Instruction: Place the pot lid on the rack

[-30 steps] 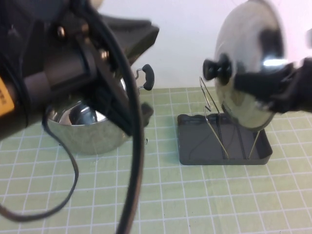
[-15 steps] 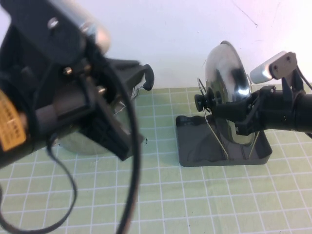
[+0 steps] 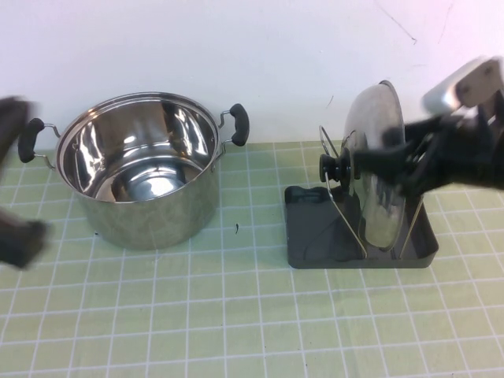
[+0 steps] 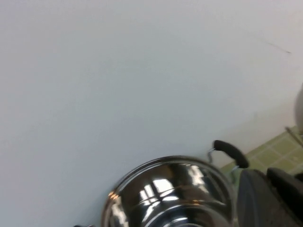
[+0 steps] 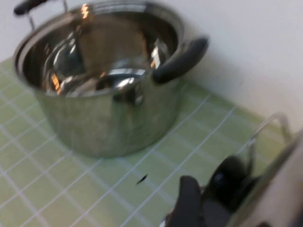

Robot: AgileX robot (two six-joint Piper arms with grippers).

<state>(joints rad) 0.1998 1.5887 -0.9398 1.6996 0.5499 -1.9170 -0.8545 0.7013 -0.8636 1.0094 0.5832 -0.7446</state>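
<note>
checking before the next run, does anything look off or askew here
Nothing stands out. The pot lid stands on edge in the rack, right hand at it; the pot sits upright, left hand at the table's left edge.

Shiny steel pot lid (image 3: 376,177) with black knob, dark grey rack (image 3: 358,234), pale green gridded mat (image 3: 236,315).

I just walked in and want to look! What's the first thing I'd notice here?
The shiny round steel pot lid with its black knob, standing on edge in the wire rack on the dark grey tray, right gripper at it. To the left sits a big open steel pot; the left gripper is at the table's left edge.
</note>
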